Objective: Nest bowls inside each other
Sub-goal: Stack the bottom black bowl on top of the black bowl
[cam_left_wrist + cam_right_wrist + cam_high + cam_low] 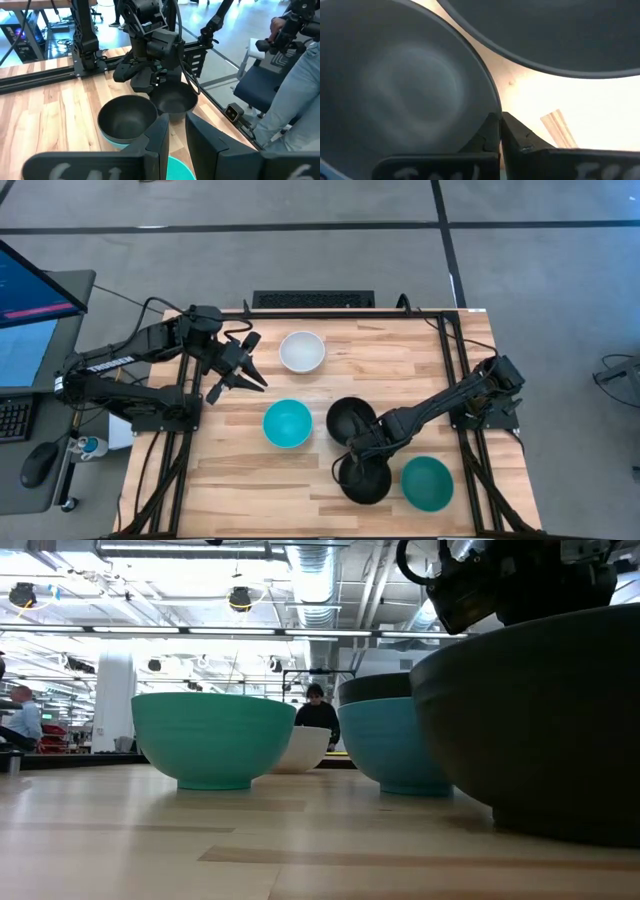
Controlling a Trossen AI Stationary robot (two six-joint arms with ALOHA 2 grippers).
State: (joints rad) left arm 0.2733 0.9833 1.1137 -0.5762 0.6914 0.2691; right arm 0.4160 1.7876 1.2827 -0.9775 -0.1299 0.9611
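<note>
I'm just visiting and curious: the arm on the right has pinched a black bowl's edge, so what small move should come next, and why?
Probably a short lift straight up. The right gripper has its fingers closed on the rim of the near black bowl, which sits on the table. The other black bowl stands close beside it, so rising first should avoid knocking it. The left gripper waits near the white bowl.

Wooden table (400,370), monitor (30,285), mouse (40,463), perhaps a keyboard (14,418).

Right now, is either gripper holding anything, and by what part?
Right gripper pinches the rim of a black bowl. Left gripper holds nothing.
</note>
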